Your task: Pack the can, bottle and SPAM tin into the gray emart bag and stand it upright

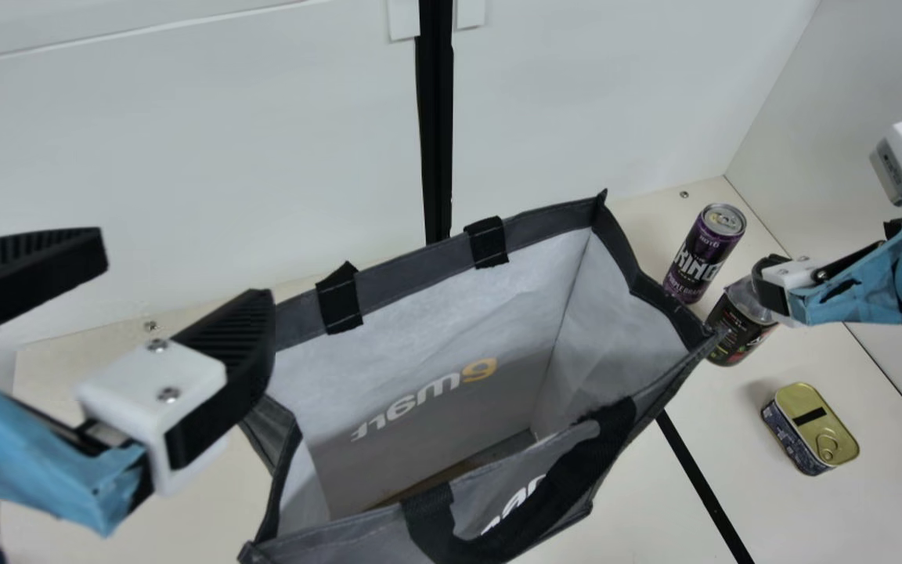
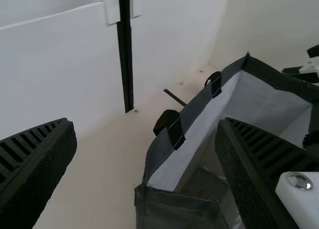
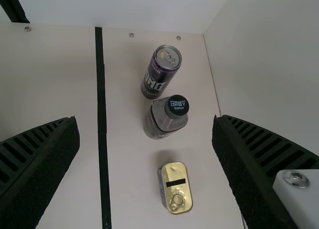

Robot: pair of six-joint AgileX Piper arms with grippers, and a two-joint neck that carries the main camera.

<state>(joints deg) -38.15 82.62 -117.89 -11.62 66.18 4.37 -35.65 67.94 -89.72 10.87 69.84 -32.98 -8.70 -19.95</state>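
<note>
Gray emart bag upright on cream tabletop, mouth open, black handle on near panel. Can, purple and black: upright, right of bag, by its far right corner. Bottle with black cap: upright, also right of bag, just beside can. SPAM tin: flat, gold pull-ring lid up, right of bag, nearer than bottle. All three outside bag. Black strip on tabletop, between bag and tin. White panels beyond bag, with black upright bar.

Left gripper: in the air at bag's left side, fingers wide apart, nothing held. Right gripper: in the air right of bag, in front of bottle's top in main view; fingers wide apart in right wrist view, nothing held.
</note>
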